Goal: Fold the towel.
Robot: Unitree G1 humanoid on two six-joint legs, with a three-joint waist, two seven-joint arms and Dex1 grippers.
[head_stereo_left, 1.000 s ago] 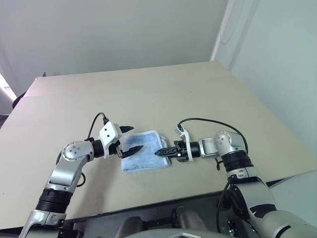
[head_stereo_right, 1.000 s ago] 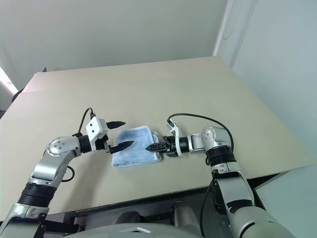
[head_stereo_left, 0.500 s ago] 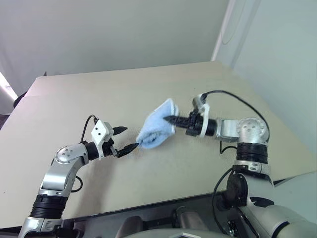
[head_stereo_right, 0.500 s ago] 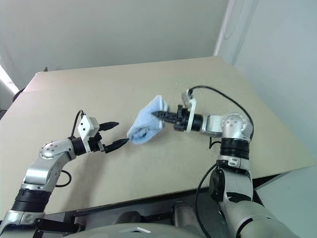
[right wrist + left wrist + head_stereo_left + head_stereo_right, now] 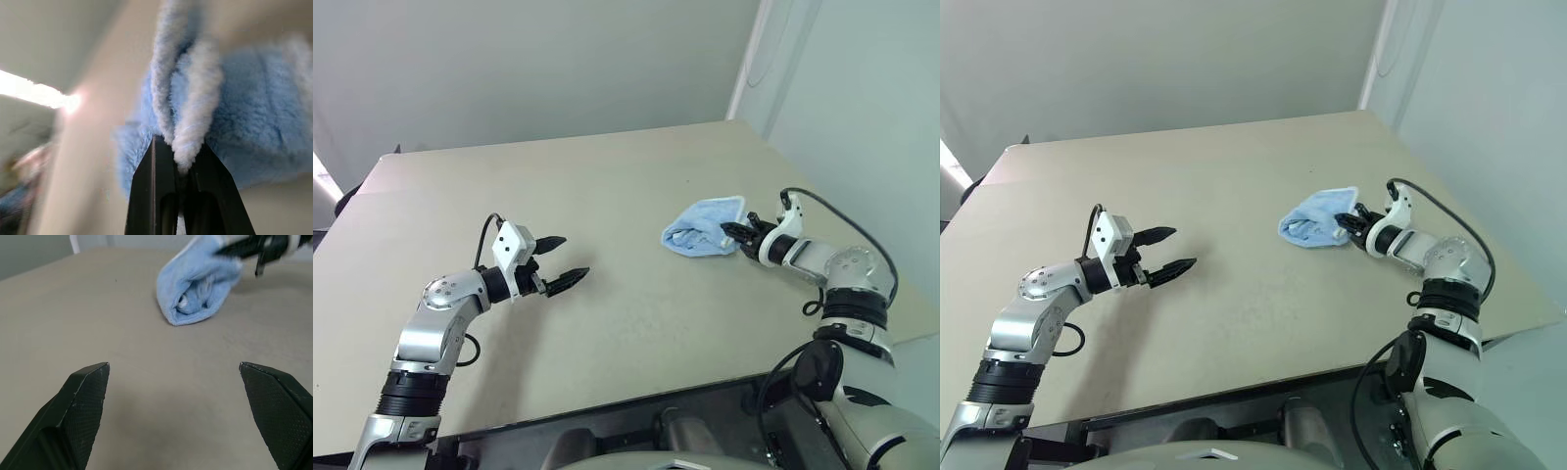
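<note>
The towel (image 5: pixel 702 227), light blue terry cloth with white edging, lies bunched and folded on the beige table (image 5: pixel 607 176) at the right side. My right gripper (image 5: pixel 736 233) is shut on the towel's near right edge; in the right wrist view both black fingers (image 5: pixel 161 196) pinch the doubled white hem of the towel (image 5: pixel 244 127). My left gripper (image 5: pixel 560 262) hovers open over the table's left half, well apart from the cloth, with nothing between its fingers. In the left wrist view the towel (image 5: pixel 195 289) lies ahead of that gripper's spread fingertips (image 5: pixel 90 387).
The table's right edge (image 5: pixel 862 245) runs close behind my right arm, and its front edge (image 5: pixel 636 392) lies near me. A pale wall with a white corner post (image 5: pixel 749 59) rises behind the table's far right corner.
My right gripper has swung far to the right with the towel in its grip, from the table's middle to the right side. The left gripper stays open, about where it was.
</note>
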